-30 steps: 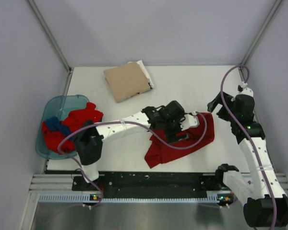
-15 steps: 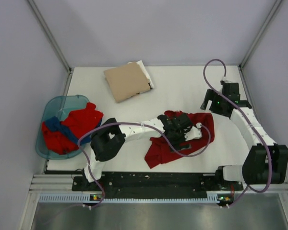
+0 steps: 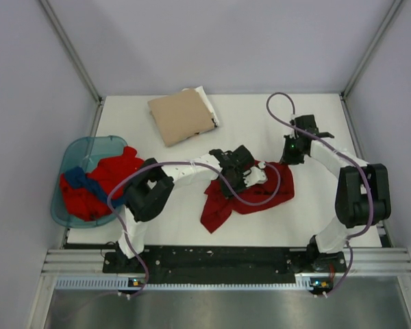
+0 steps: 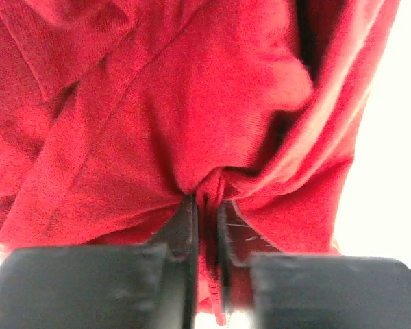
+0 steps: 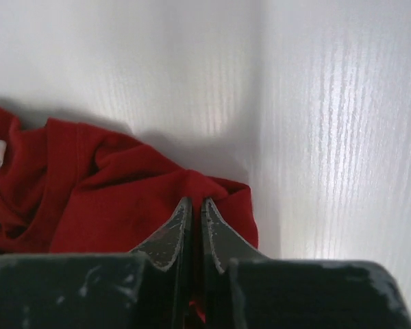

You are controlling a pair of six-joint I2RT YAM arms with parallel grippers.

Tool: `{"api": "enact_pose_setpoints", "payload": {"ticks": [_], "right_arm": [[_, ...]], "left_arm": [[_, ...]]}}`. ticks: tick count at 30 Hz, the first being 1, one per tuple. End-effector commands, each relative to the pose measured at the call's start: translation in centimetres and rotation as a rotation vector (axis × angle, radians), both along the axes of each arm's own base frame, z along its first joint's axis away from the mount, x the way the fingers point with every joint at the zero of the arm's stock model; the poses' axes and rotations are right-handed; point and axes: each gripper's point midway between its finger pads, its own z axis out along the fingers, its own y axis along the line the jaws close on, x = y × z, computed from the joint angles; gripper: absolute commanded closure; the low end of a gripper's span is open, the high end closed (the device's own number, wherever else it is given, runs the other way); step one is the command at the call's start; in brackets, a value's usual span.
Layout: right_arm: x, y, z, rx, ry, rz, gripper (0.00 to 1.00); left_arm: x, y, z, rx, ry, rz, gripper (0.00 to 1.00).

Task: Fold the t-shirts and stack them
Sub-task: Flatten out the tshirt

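Two-armed, clamps the crumpled dark red cloth t-shirt [image 3: 220,208]: left gripper [image 4: 205,205] tight mid-cloth, right gripper [image 5: 196,205] tight on its far-right corner, bulk trailing near-left.

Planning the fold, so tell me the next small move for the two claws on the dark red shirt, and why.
Probably draw the claws apart to stretch the cloth flat. The left claw is pinched shut on a fold of the dark red t-shirt, the right claw looks shut on its edge, and the shirt lies crumpled on the table.
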Motion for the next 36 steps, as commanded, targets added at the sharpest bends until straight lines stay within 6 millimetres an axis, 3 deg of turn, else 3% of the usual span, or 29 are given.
{"api": "enact_pose_setpoints", "payload": {"ticks": [1,4,7,10,12,14,15,17,19,21,24,26,28,32,36], "right_arm": [[3.7,2.0,7.7,0.095,-0.207,0.047,1.0],[5.8,2.4,13.7,0.118,-0.344,0.056,1.0],[6.6,2.3,19.9,0.125,-0.48,0.059,1.0],[5.6,1.8,24.1,0.133,-0.585,0.05,1.0],[4.4,2.0,24.1,0.147,-0.621,0.07,1.0],[3.1,2.6,21.0,0.22,-0.619,0.04,1.0],[2.4,3.3,18.9,0.278,-0.592,0.038,1.0],[1.0,3.9,13.2,0.33,-0.474,0.006,1.0],[0.5,2.9,9.4,0.304,-0.386,-0.081,1.0],[0.0,0.8,6.2,0.256,-0.317,-0.216,0.98],[-1.2,-2.7,2.8,0.298,-0.256,-0.429,0.68],[-1.7,-4.0,2.1,0.27,-0.271,-0.482,0.47],[-1.9,-4.4,2.8,0.237,-0.299,-0.465,0.38],[-1.9,-4.4,5.7,0.16,-0.355,-0.381,0.33],[-2.1,-1.0,9.0,0.028,-0.461,-0.187,0.32]], "left_arm": [[3.7,3.8,1.6,0.077,-0.052,0.043,1.0],[10.2,5.5,7.9,0.006,-0.217,0.158,1.0],[16.9,9.1,16.5,-0.064,-0.425,0.301,1.0],[19.7,12.2,23.2,-0.091,-0.616,0.365,1.0],[19.7,13.4,24.9,-0.094,-0.69,0.368,1.0],[18.4,12.9,22.8,-0.135,-0.654,0.339,1.0],[16.6,12.3,19.1,-0.127,-0.567,0.286,1.0],[12.9,11.2,13.7,-0.105,-0.421,0.138,1.0],[9.2,11.2,9.6,-0.039,-0.307,0.054,1.0],[5.1,10.6,6.7,-0.004,-0.207,-0.057,0.97],[-0.3,10.6,3.1,0.059,-0.12,-0.227,0.84],[-2.8,11.0,2.0,0.093,-0.041,-0.283,0.63],[-4.4,11.1,2.6,0.097,0.065,-0.274,0.5],[-4.4,11.6,5.4,0.032,0.118,-0.223,0.46],[-1.8,13.1,8.7,-0.126,0.088,-0.102,0.41]]}}
